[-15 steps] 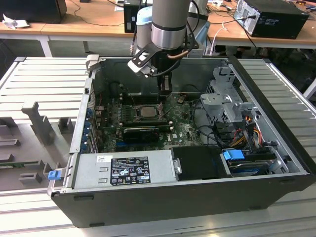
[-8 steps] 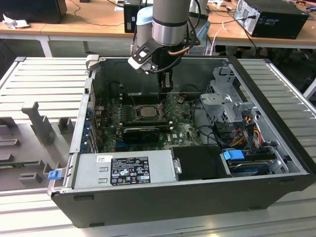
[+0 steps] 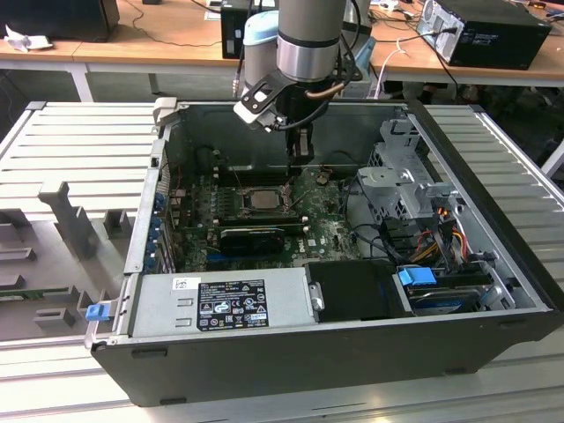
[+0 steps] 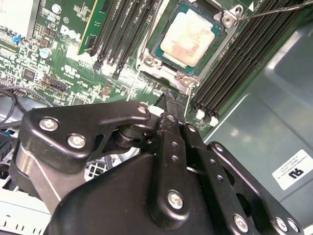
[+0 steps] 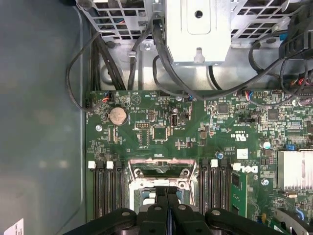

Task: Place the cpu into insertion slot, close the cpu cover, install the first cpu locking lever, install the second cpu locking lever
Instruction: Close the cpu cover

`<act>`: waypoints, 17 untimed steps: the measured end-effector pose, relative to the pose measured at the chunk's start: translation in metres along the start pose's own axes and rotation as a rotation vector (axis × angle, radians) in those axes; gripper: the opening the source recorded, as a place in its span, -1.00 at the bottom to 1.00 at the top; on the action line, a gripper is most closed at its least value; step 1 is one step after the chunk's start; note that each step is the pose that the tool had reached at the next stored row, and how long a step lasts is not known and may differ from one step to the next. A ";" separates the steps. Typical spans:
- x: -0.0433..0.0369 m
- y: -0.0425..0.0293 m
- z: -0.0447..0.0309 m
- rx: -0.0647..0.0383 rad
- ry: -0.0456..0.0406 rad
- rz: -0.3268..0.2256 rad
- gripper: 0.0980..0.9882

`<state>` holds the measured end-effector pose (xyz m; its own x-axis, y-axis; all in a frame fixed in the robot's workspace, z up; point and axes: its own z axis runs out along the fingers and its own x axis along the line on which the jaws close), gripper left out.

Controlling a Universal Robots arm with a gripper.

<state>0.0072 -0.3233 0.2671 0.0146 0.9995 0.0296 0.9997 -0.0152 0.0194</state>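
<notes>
Seated cpu point(image 4: 188, 36) lay flat in insertion slot point(image 5: 161, 163) mid-motherboard point(image 4: 63, 49), pale-smeared top face up. Chip was square (no long axis), edges parallel to memory slots point(image 4: 122, 29) flanking both sides. Metal cpu cover point(image 4: 168, 73) stood open, tilted up off chip. Thin metal rod point(image 4: 274, 10) ran out from slot corner. Arm's gripper point(image 4: 167, 98) hung pointing down just beside slot edge, fingers pressed together, holding nothing. Board sat in open computer case point(image 3: 352, 361) on grey slatted table point(image 3: 79, 132); wooden benches point(image 3: 159, 40) with cables stood beyond table.
</notes>
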 end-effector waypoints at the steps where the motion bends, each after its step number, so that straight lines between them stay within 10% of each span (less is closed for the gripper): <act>1: 0.0001 0.0010 -0.0005 0.000 -0.0001 0.000 -0.98; 15: 0.0003 0.0036 -0.0039 0.000 0.0000 0.001 -0.98; 17: 0.0005 0.0132 -0.0039 0.001 0.0000 0.001 -0.98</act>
<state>0.0203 -0.3230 0.2713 0.0159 0.9994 0.0296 0.9997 -0.0165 0.0187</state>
